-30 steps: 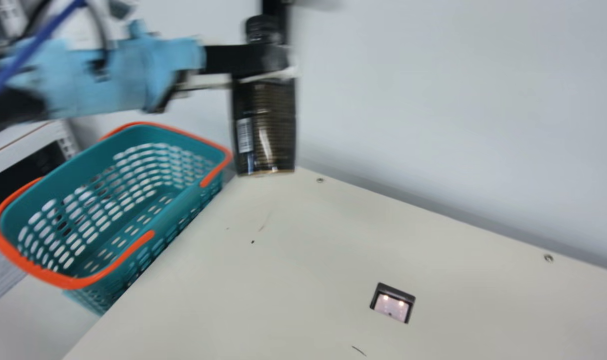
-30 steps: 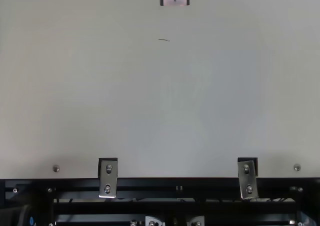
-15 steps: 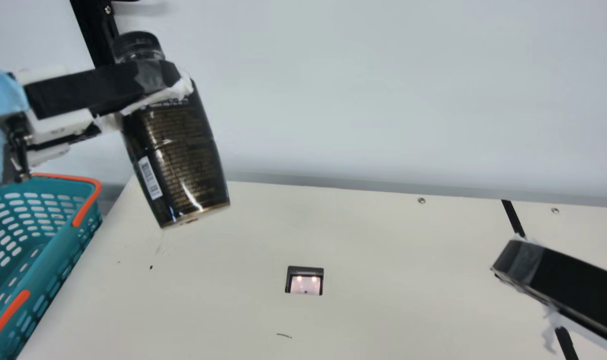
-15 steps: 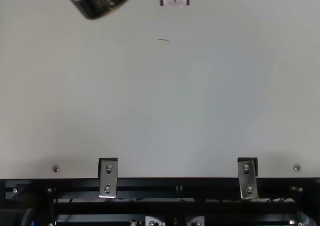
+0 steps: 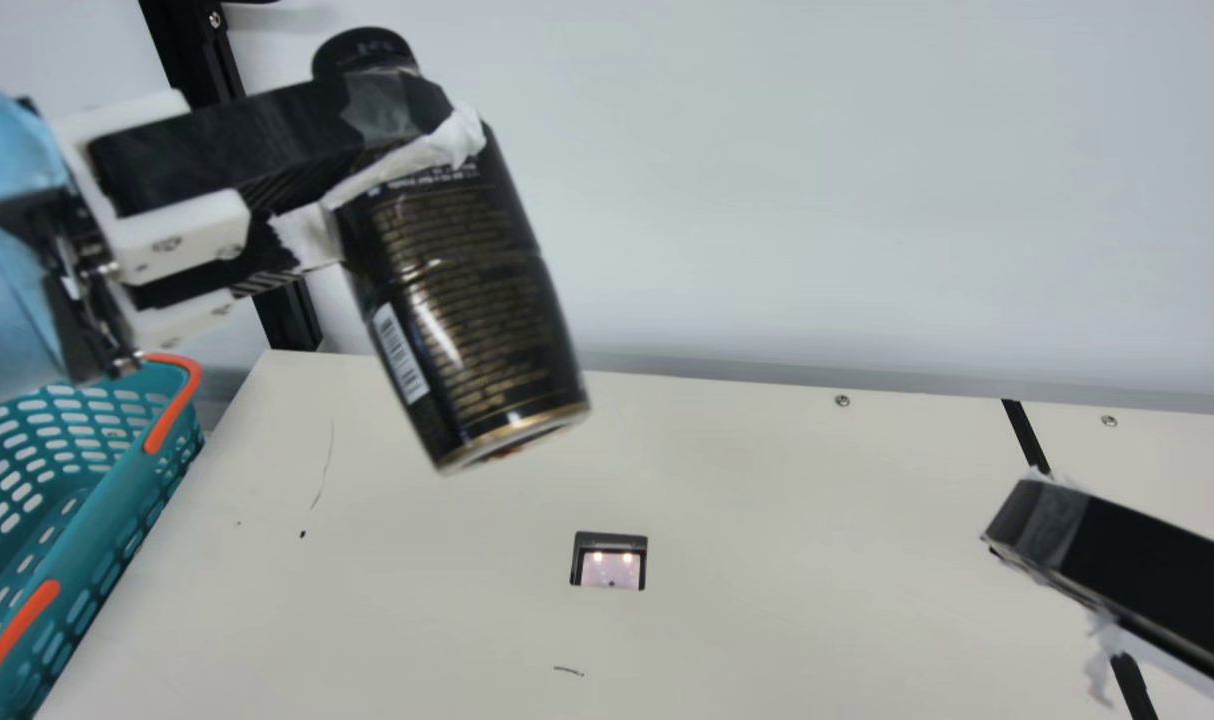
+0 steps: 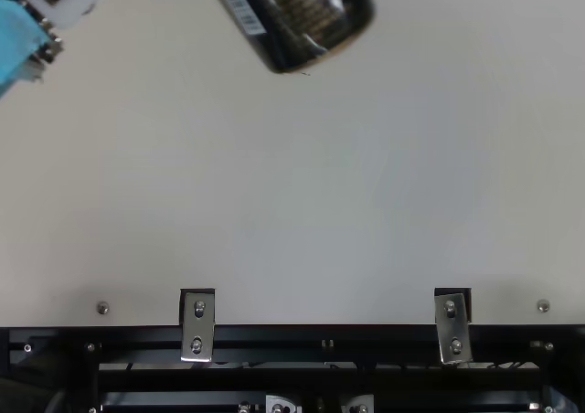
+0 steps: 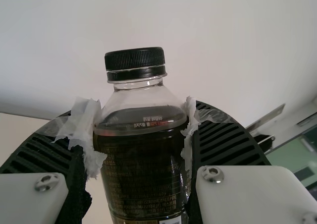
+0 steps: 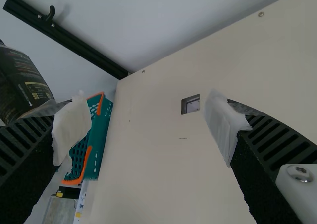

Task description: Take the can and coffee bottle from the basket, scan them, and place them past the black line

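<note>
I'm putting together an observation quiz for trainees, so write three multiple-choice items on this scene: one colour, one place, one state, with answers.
1. What colour are the handles of the basket?
A) white
B) orange
C) black

2. Where is the coffee bottle?
A) inside the basket
B) on the black line
C) over the table, in the left tool

3. How is the right tool?
A) open, holding nothing
B) shut on a can
C) shut on the basket

Key:
1 B: orange against teal in the main view.
2 C: the main and top views show it raised over the table.
3 A: the right wrist view shows its fingers well apart.
</note>
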You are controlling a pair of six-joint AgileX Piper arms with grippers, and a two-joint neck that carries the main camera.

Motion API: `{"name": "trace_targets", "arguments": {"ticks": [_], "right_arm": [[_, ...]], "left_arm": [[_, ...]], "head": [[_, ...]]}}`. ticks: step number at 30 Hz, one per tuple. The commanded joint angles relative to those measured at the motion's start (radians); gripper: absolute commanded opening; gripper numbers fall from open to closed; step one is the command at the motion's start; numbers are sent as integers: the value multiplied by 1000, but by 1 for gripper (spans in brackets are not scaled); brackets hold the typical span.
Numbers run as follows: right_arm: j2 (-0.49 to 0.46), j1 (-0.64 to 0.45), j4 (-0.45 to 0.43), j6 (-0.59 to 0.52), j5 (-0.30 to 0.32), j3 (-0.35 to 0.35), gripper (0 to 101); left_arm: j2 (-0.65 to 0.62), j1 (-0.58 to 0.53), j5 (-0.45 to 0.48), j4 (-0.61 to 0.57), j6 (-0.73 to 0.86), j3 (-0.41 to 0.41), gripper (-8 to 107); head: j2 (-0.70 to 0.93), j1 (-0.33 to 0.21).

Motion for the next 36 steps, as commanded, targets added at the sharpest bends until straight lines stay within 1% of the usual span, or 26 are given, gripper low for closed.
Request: {"name": "trace_targets", "arguments": {"ticks": [1,3,5,6,9,15,16,19,23,27,30,34,35,36], "right_arm": [[0,0,0,0,0,0,101],[0,0,0,0,0,0,101],[0,0,0,0,0,0,101],[0,0,0,0,0,0,101],[0,0,0,0,0,0,101],[0,0,0,0,0,0,101],[0,0,-1,0,0,0,101],[0,0,0,0,0,0,101],[0,0,0,0,0,0,101],[0,0,0,0,0,0,101],[0,0,0,0,0,0,101],[0,0,0,0,0,0,101],[0,0,0,0,0,0,101],[0,0,0,0,0,0,101]], "left_arm": [[7,-36,-17,-70,-3,4,10],[12,-61,-36,-111,8,5,10],[19,-90,-54,-94,57,-5,10],[16,-69,-43,-98,15,4,10],[19,-89,-55,-110,48,-3,10],[19,-89,-57,-110,48,-3,10],[17,-88,-56,-96,28,-11,10],[16,-95,-73,-118,4,-9,10],[13,-135,-140,-186,-42,4,10],[7,-196,-237,-274,-67,16,10],[-3,-236,-315,-274,-126,2,10],[-12,-296,-406,-274,-148,-7,10],[-13,-309,-422,-274,-147,-6,10],[-11,-288,-379,-277,-151,-5,10]], "head": [[-8,-12],[-8,-12],[-8,-12],[-8,-12],[-8,-12],[-8,-12],[-8,-12],[-8,-12],[-8,-12],[-8,-12],[-8,-12],[-8,-12],[-8,-12],[-8,-12]]}}
